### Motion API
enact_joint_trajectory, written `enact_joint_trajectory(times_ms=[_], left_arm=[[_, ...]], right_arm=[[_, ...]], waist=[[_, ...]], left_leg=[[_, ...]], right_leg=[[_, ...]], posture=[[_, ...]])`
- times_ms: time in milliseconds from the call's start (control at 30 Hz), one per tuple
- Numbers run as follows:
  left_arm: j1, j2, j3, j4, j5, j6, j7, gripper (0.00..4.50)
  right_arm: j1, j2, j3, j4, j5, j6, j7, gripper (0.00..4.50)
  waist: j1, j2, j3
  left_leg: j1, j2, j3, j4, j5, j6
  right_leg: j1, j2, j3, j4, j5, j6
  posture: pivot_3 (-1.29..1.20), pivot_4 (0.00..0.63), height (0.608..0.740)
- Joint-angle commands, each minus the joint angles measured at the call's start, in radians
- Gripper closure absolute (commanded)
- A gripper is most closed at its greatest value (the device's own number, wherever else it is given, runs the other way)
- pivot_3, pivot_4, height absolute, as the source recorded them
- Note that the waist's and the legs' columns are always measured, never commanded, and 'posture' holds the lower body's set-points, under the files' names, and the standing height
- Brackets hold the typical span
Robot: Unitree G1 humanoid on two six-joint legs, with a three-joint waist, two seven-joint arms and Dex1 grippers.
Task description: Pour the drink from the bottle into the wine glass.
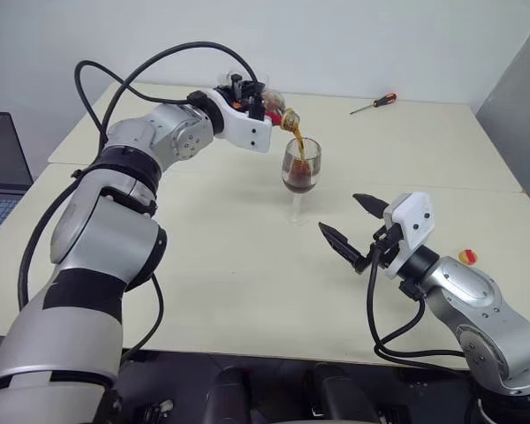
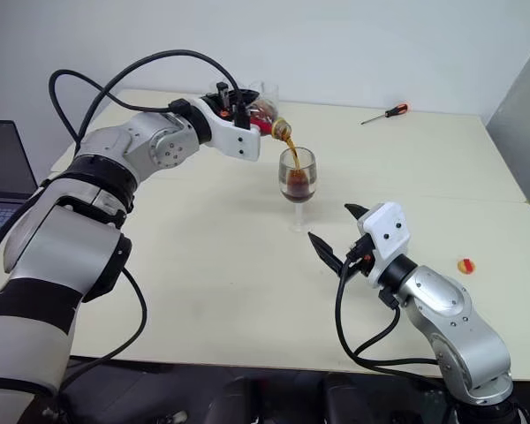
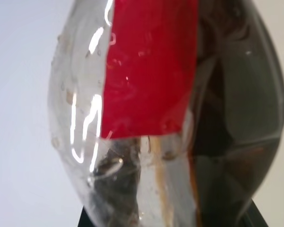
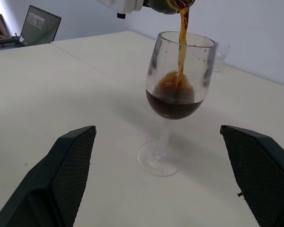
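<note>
The bottle [image 1: 278,113] is held tipped over the wine glass [image 4: 176,101] by the left gripper [image 1: 258,104], whose jaws are clamped together on the bottle's rounded body. In the left wrist view the clear body with its red label [image 3: 151,66] is pressed close between the fingers, and dark liquid is gathered along one side of it. The bottle's mouth is turned down and to the right, just above the rim of the glass. A thin stream of the drink [image 4: 182,42] is seen falling from the mouth into the bowl, where a dark brown pool topped with tan foam is collected in the lower part.

The wine glass is stood upright on the pale table [image 1: 203,265], near its middle, with its round foot flat on the surface. It is placed right of and below the left gripper, and far of the right gripper [image 1: 352,226].

The right gripper is held near the table's near right part, pointed toward the glass, with its jaws spread wide apart and nothing between them. The glass is seen centred between the two black fingers [image 4: 66,165] in the right wrist view, but well beyond their tips and untouched.

A screwdriver [image 1: 374,103] is laid on the far right of the table, and a small red-and-yellow cap [image 1: 467,257] near the right edge. A laptop [image 1: 0,172] is seen at the far left.
</note>
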Motion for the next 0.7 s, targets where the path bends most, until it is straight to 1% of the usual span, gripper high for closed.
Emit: enact_joint_trajectory(times_ms=[33, 700], left_arm=[[-0.051, 0.019, 0.000, -0.005, -0.001, 0.005, 0.018, 3.56], [-0.056, 0.023, 0.005, -0.003, 0.008, 0.009, 0.027, 3.56]], right_arm=[[-0.010, -0.007, -0.030, -0.015, 0.008, -0.012, 0.006, 0.00], [-0.012, -0.018, -0.038, -0.011, 0.014, -0.002, 0.019, 0.00]], waist=[[0.000, 0.000, 0.000], [0.000, 0.000, 0.000]], left_leg=[[0.000, 0.000, 0.000, 0.000, 0.000, 0.000], [0.000, 0.000, 0.000, 0.000, 0.000, 0.000]], right_leg=[[0.000, 0.000, 0.000, 0.000, 0.000, 0.000], [0.000, 0.000, 0.000, 0.000, 0.000, 0.000]], posture=[[0.00, 0.150, 0.740], [0.00, 0.150, 0.740]])
